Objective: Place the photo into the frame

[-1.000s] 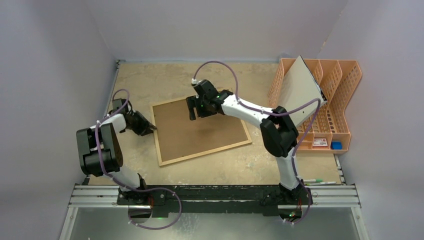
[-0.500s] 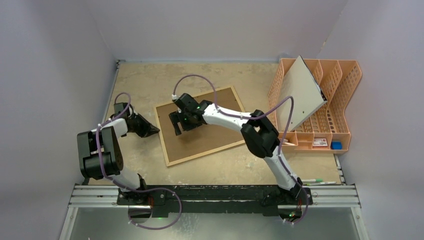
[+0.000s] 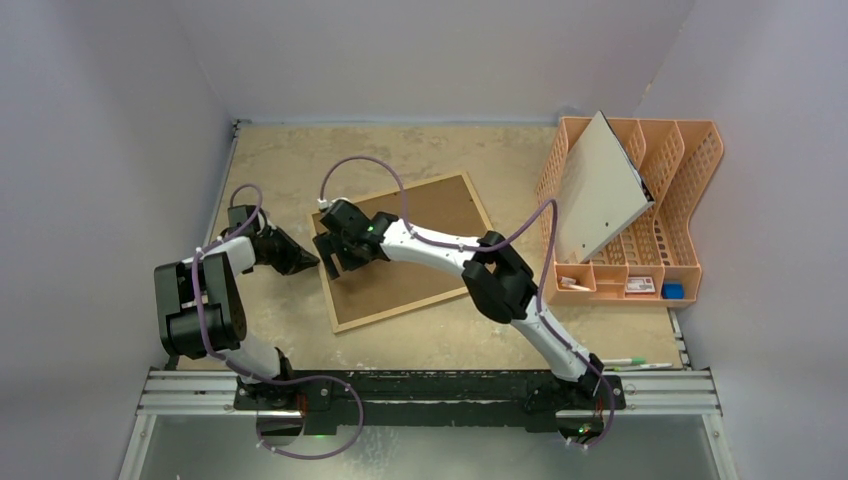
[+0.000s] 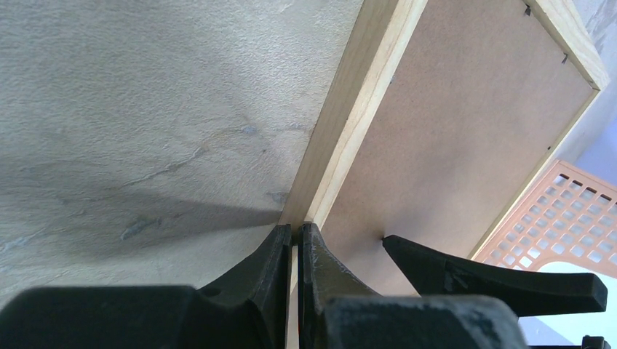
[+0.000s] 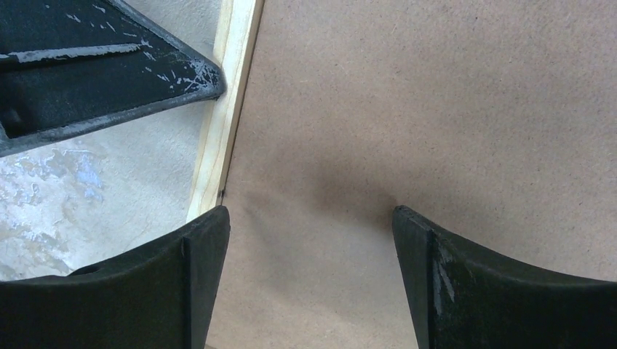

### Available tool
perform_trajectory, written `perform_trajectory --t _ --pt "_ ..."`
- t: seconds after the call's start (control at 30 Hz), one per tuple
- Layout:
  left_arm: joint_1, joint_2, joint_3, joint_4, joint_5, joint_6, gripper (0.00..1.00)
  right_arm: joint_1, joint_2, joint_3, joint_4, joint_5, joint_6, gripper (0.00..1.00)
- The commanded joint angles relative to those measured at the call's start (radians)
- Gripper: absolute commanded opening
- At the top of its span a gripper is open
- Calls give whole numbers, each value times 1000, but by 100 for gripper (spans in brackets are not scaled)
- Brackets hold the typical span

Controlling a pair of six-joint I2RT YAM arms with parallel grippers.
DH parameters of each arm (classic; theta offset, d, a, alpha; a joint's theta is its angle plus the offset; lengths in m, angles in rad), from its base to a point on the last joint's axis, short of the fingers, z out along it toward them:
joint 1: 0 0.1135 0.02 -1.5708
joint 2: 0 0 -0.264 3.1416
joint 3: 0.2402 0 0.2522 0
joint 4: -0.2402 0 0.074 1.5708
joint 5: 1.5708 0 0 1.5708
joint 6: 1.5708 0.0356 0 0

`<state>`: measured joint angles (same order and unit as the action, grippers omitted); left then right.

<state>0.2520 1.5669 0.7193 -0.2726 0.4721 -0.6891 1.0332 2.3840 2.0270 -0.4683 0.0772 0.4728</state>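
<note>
My right claw (image 3: 335, 258) now further left across frame (image 3: 405, 285), jaws wide over brown back beside left rim. My left claw (image 4: 295, 236) pinched shut at that rim. Frame lies back up on table (image 3: 280, 170). Photo unseen; inserting not begun.

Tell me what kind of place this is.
Probably a robot lab test cell: a small table boxed in by plain pale walls, a left arm and right arm bolted to a metal rail, and staged props like the orange file rack and the frame.
</note>
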Motion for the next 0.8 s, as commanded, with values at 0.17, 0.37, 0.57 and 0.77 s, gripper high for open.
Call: perform_trajectory --t 0.17,0.37,0.57,0.77 --pt "-20 20 -63 -83 -85 29 0 46 101 20 -89 56 15 87" --pt "-20 -5 -85 -78 -108 16 0 61 142 24 -111 67 22 89" --pt "-20 -13 -96 -79 -112 13 0 67 163 34 -117 68 38 93" --pt "-20 -26 -96 -89 -121 14 0 70 184 36 -129 79 50 93"
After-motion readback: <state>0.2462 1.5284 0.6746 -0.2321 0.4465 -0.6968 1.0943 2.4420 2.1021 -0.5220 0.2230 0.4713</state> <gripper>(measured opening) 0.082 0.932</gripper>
